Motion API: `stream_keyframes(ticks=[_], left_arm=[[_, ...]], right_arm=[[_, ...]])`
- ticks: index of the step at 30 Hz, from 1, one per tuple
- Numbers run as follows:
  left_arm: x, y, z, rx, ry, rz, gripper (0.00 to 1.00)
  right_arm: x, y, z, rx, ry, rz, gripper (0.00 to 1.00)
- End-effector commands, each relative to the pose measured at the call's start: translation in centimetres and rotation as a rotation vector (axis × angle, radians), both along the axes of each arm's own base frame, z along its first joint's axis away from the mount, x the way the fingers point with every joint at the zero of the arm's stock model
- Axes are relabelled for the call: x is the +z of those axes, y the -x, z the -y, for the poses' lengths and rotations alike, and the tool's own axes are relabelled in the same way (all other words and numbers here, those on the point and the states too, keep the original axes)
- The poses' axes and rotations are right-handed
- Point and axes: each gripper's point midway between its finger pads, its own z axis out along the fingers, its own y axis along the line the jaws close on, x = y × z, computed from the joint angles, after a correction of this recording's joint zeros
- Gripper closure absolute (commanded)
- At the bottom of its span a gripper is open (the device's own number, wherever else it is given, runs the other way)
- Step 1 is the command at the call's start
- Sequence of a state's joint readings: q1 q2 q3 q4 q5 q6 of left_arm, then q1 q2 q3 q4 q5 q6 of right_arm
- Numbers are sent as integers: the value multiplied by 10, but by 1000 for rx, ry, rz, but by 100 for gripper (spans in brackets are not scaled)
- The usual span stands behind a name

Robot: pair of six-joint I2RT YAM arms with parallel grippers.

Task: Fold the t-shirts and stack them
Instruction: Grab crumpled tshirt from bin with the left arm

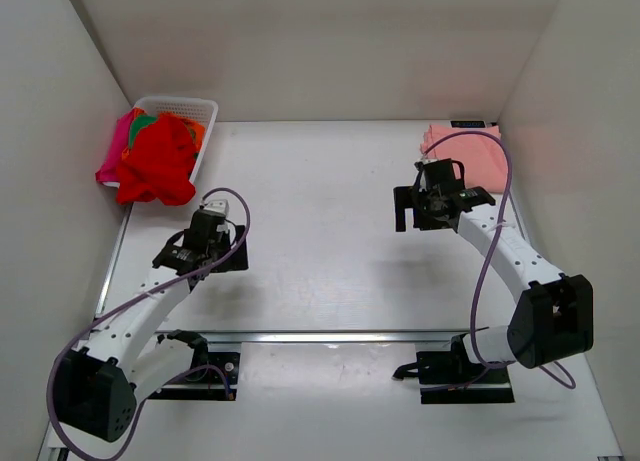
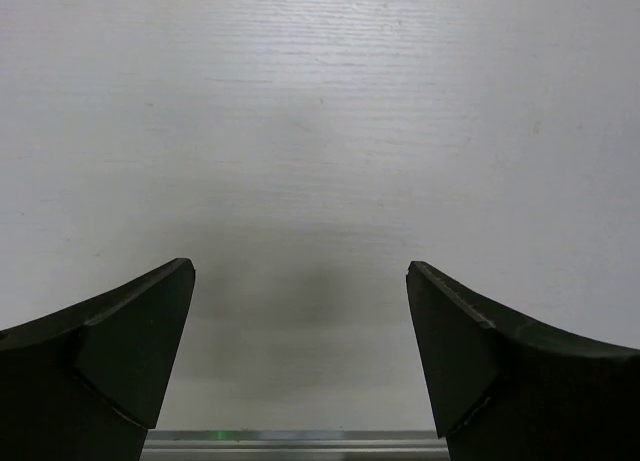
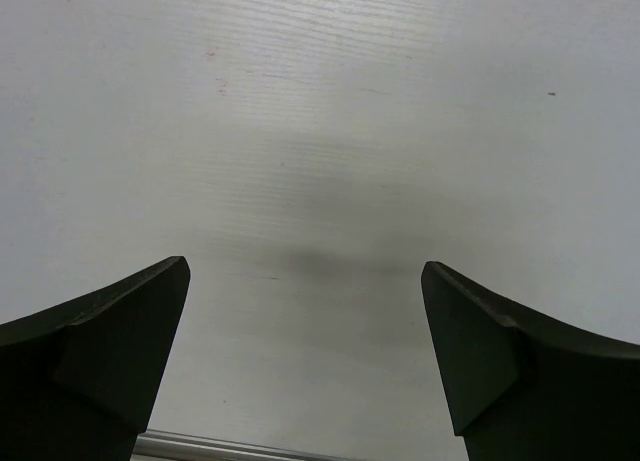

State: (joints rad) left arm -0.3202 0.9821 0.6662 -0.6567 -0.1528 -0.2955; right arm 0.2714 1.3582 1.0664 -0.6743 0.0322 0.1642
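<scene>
A bright red t-shirt (image 1: 160, 163) hangs crumpled over the front rim of the white lattice basket (image 1: 203, 109) at the far left. Magenta (image 1: 118, 139), green (image 1: 143, 123) and orange (image 1: 194, 131) cloth shows in the basket under it. A pale salmon-pink t-shirt (image 1: 462, 145) lies folded at the far right. My left gripper (image 1: 203, 251) is open and empty over bare table, just in front of the basket; its wrist view (image 2: 300, 321) shows only table. My right gripper (image 1: 433, 207) is open and empty, just in front of the pink t-shirt; its wrist view (image 3: 305, 321) shows only table.
White walls enclose the table (image 1: 320, 231) on the left, back and right. A metal rail (image 1: 330, 334) runs across near the arm bases and shows at the bottom of both wrist views (image 2: 300, 439) (image 3: 240, 447).
</scene>
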Motion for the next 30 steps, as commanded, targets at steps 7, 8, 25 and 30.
stream_keyframes(ticks=[7,8,25,30], left_arm=[[-6,6,31,-249,-37,81,2],[1,1,23,-208,-21,105,1],[96,-114,-16,-42,11,105,10],[201,-188,-85,332,-125,290,98]], right_arm=[[7,-5,-7,-2,-40,40,1],[3,-4,-6,-5,-34,29,0],[11,-2,-12,37,-45,35,1],[20,-4,-5,45,-42,61,1]])
